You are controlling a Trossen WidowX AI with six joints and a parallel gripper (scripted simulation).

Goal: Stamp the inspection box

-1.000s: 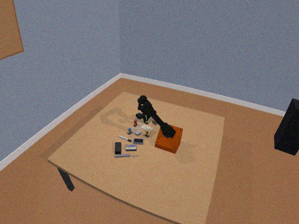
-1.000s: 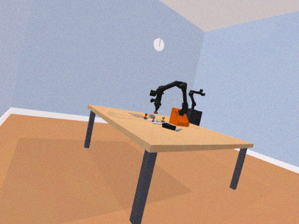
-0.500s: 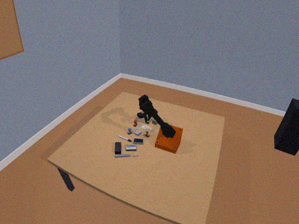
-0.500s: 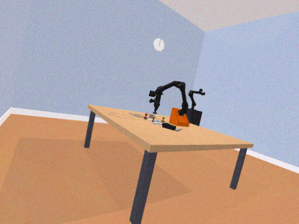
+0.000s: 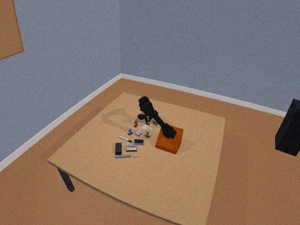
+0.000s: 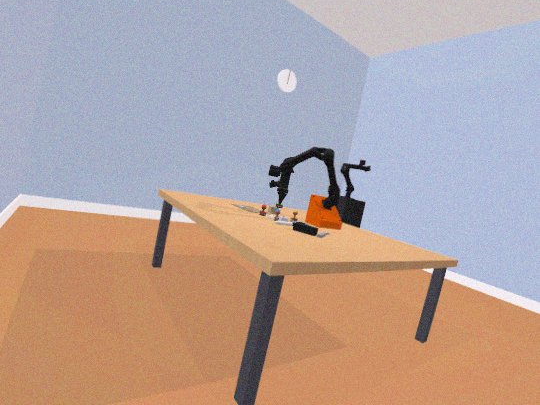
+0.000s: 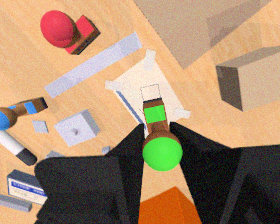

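My gripper is shut on the green-knobbed stamp, whose face lettering is hidden. It holds the stamp over the white card, taped at its corners. In the wrist view the stamp's foot overlaps the near edge of the outlined box; the visible part of the box looks blank. The height above the card is hard to tell. The open dark ink pad lies in its tray; in the wrist view my finger mostly hides it. A labelled stamp pad lid lies beyond it.
A red stamp, a blue stamp and a yellow stamp stand around the card. A pale strip, a white block, a beige block, a marker and a black box are also there.
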